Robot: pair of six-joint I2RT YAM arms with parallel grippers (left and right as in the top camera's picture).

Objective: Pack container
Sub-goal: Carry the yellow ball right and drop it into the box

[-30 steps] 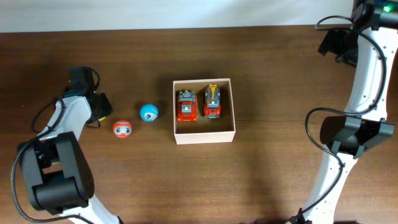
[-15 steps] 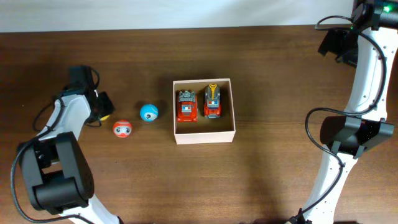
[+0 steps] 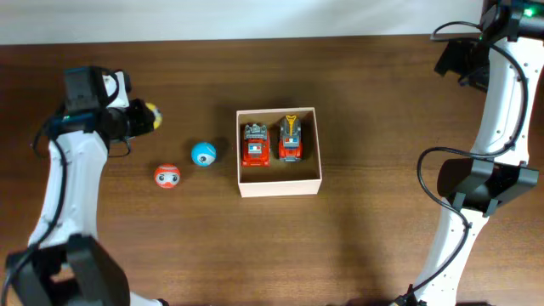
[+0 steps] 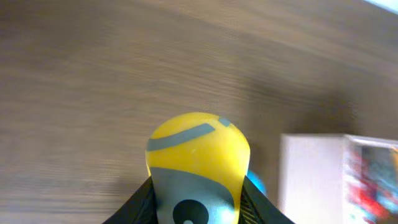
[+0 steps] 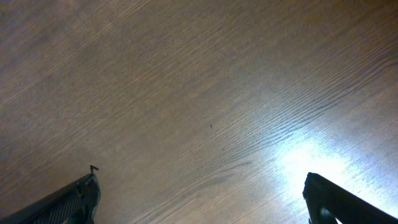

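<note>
Carrying step, by the look of it: left gripper (image 3: 146,118) clamped shut on the yellow ball (image 4: 198,158), held above the table (image 3: 382,93) at the far left, well apart from the container (image 3: 280,185). From the left wrist view, ball pinched low between both jaws, white container wall at the right edge, a sliver of blue just behind the ball. Right gripper (image 5: 200,196) spread wide over bare wood at the far right, holding nothing, taking no part.

Container sitting mid-table, open top up, with a red truck (image 3: 256,144) and an orange-red truck (image 3: 291,140) side by side in its far half; near strip of the floor bare. Loose on the table between left arm and box: blue ball (image 3: 203,154) near the container's left wall, red ball (image 3: 167,176) further left and a little nearer.

Judging from that, not yet half packed: two trucks in, three balls out, one of them in hand. Next: swing right across the table, passing over the blue ball rather than through it, stopping above the bare near strip of the box, lowering to about the rim, then opening. Worth minding — round ball, likely to roll or bounce out if dropped from height, and trucks close enough to be knocked
</note>
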